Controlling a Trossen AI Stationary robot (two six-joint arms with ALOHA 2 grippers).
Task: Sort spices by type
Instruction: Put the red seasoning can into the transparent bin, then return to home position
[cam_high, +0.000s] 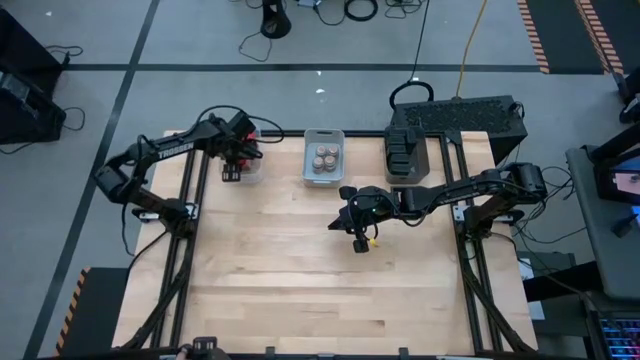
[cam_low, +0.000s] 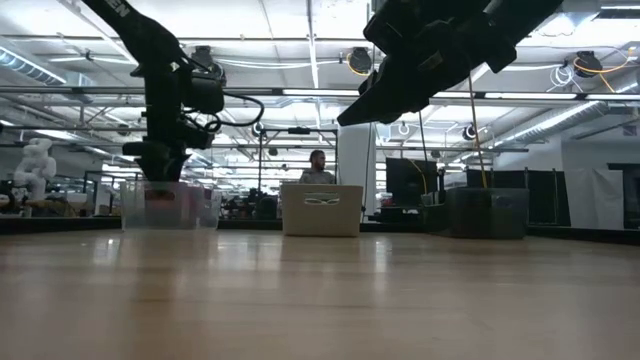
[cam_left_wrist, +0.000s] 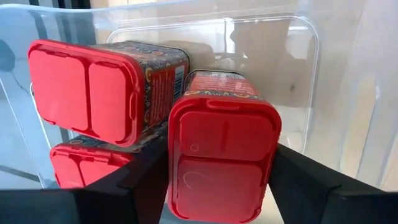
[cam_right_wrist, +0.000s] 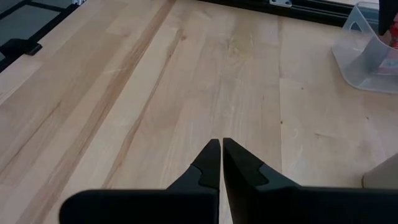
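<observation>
Left gripper (cam_left_wrist: 217, 180), your ten o'clock: fingers straddle a red spice tin (cam_left_wrist: 224, 155) inside the clear bin (cam_high: 243, 160). Jars (cam_high: 323, 158): grey bin (cam_high: 323, 135), twelve o'clock. Right gripper (cam_right_wrist: 221, 155), table centre: pinched empty.

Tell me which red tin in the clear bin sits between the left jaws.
The upright red tin nearest the camera, lid facing it; the others lie beside it, outside the jaws.

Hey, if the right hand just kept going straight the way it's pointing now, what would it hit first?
Probably the bare wooden table. The right hand, fingers shut and empty, points out over open wood. The clear bin sits well off to one side, out of that line, though depth is hard to judge.
</observation>
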